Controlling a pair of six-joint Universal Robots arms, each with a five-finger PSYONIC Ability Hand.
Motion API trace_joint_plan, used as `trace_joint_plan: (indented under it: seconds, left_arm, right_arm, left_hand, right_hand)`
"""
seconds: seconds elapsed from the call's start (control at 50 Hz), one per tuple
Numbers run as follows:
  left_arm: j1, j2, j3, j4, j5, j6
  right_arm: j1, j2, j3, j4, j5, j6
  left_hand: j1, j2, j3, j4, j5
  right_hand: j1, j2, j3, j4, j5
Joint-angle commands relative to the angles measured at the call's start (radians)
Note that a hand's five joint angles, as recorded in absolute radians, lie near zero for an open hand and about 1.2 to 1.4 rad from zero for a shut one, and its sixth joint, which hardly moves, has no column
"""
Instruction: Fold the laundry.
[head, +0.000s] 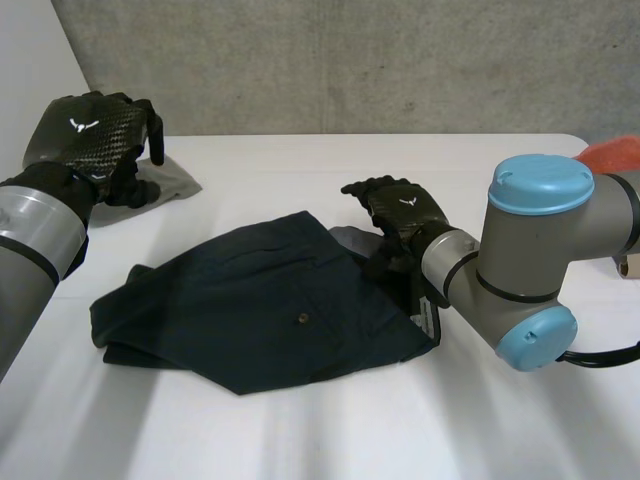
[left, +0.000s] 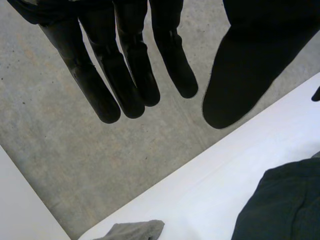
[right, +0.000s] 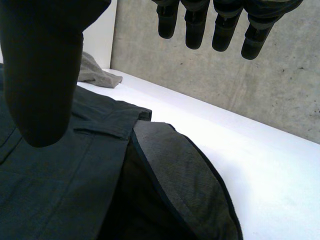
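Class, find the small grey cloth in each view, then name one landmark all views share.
Head view: grey cloth by the left hand, beyond the dark trousers.
Left wrist view: grey cloth past the left hand's fingertips, at the table edge.
Right wrist view: grey cloth beside the right hand thumb.
Shared landmark: the dark trousers.

Left hand (head: 88, 138): raised above table (head: 300, 440) far-left corner, fingers partly closed.
Right hand (head: 402, 212): over table middle, fingers relaxed, grasping nothing.
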Motion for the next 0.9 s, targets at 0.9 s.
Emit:
trace_joint_plan:
  seconds: [0.9]
  left_arm:
    - [0.433,-0.399,-0.125,-0.015,0.266,0.210]
  right_arm:
    - [0.143,0.601,-0.857,0.204,0.029,-0.447]
  left_hand:
    - [0.029,0.009,0.006,0.009,0.008]
  right_hand:
    - [0.583,0.597,0.593,0.593,0.576]
